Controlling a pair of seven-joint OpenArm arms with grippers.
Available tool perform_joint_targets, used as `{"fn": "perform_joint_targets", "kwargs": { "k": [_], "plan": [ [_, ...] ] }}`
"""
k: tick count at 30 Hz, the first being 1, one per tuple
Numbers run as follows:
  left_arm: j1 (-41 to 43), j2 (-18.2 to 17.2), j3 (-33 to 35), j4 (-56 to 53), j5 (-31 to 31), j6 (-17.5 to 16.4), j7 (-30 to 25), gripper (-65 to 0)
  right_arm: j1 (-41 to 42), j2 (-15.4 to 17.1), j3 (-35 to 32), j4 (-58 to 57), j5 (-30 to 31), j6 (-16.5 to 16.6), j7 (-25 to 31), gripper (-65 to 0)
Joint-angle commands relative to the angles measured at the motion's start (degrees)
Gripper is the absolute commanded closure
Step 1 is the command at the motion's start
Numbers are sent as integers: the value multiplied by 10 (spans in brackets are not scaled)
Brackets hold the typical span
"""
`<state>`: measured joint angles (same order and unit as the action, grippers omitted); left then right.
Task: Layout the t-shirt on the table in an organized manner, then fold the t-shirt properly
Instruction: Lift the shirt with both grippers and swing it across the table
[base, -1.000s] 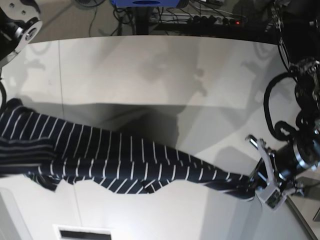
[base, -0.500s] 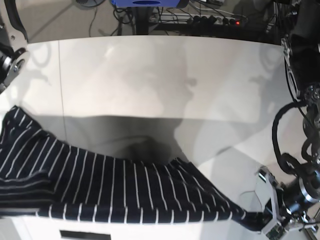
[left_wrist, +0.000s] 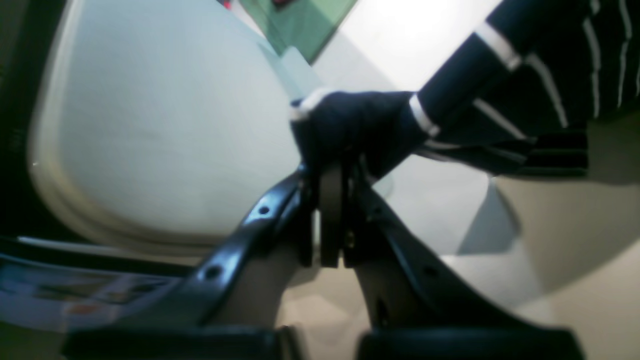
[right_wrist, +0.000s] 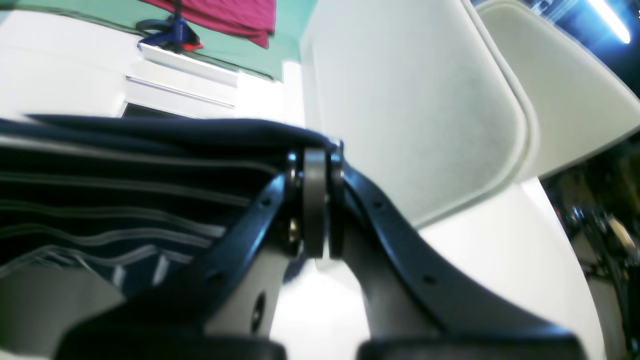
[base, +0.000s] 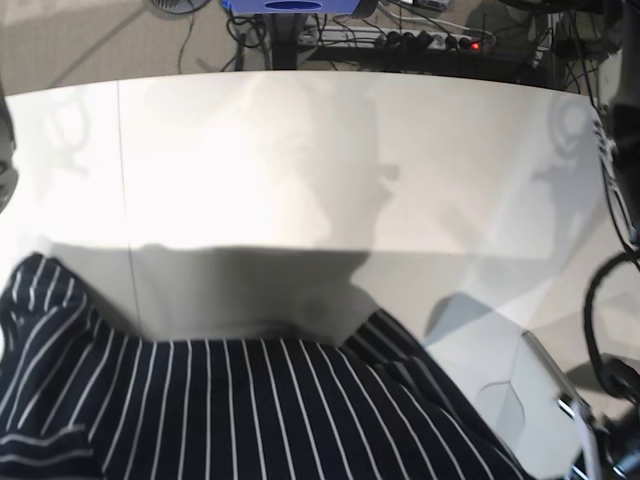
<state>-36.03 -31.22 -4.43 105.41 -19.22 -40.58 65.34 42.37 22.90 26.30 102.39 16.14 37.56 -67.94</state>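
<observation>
1. We find no brand, label or readable writing in any view.

2. We see one table (base: 300, 160), a large white smooth top with a thin seam line running down its left part and soft grey shadows across its middle. Its far edge borders a floor strewn with dark cables (base: 420, 35), a power strip with a red light (base: 477, 43) and a blue object (base: 290, 5) at the top of the base view.

3. In the right wrist view we see a pale green flat surface, a magenta cloth (right_wrist: 225, 17) lying on it at the top, and a white rounded panel (right_wrist: 400, 110) beside the gripper.

4. We count one t-shirt (base: 250, 410), dark navy with thin white stripes. In the base view it spans the near edge of the table from the left side towards the right corner, with a sleeve-like part rising at the left and a fold peaking right of centre.

5. We count two grippers. The left gripper (left_wrist: 332, 170) has its fingers pressed narrowly together on a bunched corner of the t-shirt (left_wrist: 360, 125), and the fabric stretches away to the upper right, off the surface there.

6. The right gripper (right_wrist: 315, 155) likewise has its fingers clamped tight on an edge of the t-shirt (right_wrist: 125, 165), which spreads to the left in layered folds.

7. In the base view only a part of the left arm (base: 600, 420) shows at the right edge; we cannot see either gripper's fingertips there.
</observation>
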Motion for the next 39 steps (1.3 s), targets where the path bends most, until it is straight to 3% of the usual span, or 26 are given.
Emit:
{"fn": "perform_joint_targets", "kwargs": {
  "k": [1,13,18,32,39],
  "plan": [
    [-26,-20,-6,-2,19,6,1,0,30,17,-5,2,-6,-4,26,-5],
    [-118,-35,-5,-49,19,6,1,0,117,26,-82,-17,-6,-4,37,-5],
    [-172,-35,50,-86,19,6,1,0,146,26,-101,-36,-6,-17,42,-5],
    [-310,-30,133,-211,19,6,-4,0,212,51,-109,-170,-6,-29,135,-5],
    [-306,-29,167,-259,19,6,-60,0,224,53,-109,-238,-6,-29,169,-5]
  ]
}}
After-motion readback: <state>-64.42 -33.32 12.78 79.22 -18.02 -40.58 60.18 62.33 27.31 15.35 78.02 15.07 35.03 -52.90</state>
